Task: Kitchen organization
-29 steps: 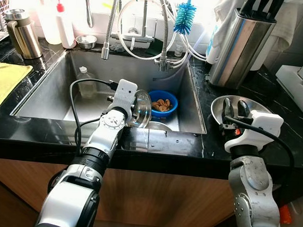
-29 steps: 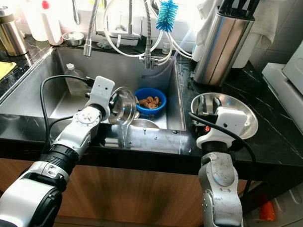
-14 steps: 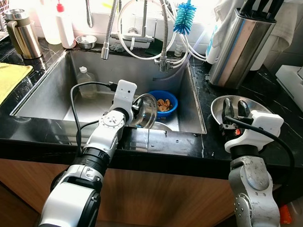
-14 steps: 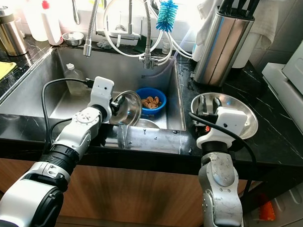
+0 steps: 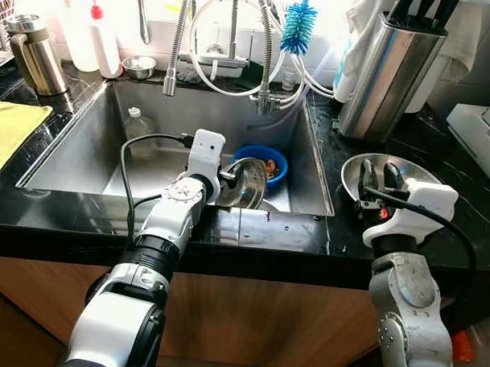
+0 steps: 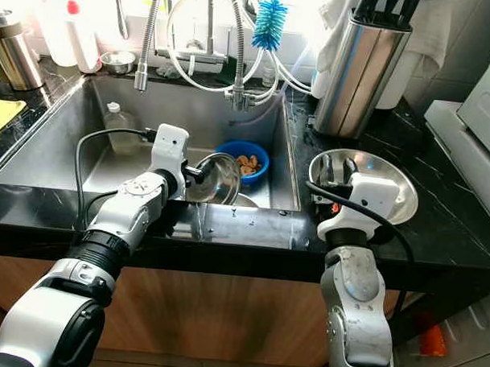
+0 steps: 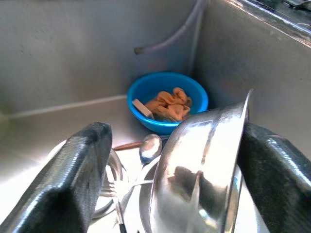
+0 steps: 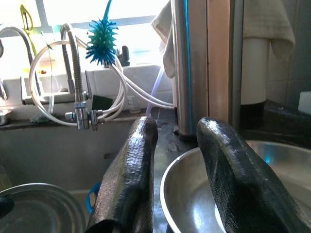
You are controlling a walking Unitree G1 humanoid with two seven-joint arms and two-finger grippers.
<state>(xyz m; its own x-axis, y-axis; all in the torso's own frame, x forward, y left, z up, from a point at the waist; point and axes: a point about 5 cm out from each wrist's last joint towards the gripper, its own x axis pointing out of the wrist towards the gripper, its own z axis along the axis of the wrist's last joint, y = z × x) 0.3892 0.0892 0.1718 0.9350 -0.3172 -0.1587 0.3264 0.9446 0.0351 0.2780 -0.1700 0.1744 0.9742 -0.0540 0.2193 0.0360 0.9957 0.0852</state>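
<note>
A: Sink (image 5: 77,157) as ref. What's nearest?

B: Front counter edge, w/ both arms over it. Left gripper (image 5: 237,182) reaches in over sink's front wall, fingers apart w/ a steel bowl (image 5: 246,183) between them; bowl tilted on edge, rim against one finger (image 7: 272,170). Other finger doesn't touch it.

A: Right one?

B: Right gripper (image 5: 377,178) is outside sink, to its right, over near rim of a 2nd steel bowl (image 5: 410,169) sitting on black counter. Fingers slightly apart, nothing between them.

A: Under the tilted bowl?

B: Sink floor: spoon (image 7: 149,145), fork (image 7: 118,194), some round dishes, partly hidden. Just beyond, blue bowl (image 7: 167,99) w/ crumpled orange-brown cloth, near sink's right wall.

A: Farther back?

B: Clear plastic bottle (image 5: 138,131) at sink's back-left. Behind sink: faucet w/ hoses (image 5: 226,38), blue bottle brush (image 5: 298,28), small steel cup (image 5: 139,67). Back-left of sink: steel jug (image 5: 36,55), white squeeze bottle w/ red cap (image 5: 105,38); yellow cloth (image 5: 9,127) left of sink. Back-right: steel knife block (image 5: 390,72).
</note>
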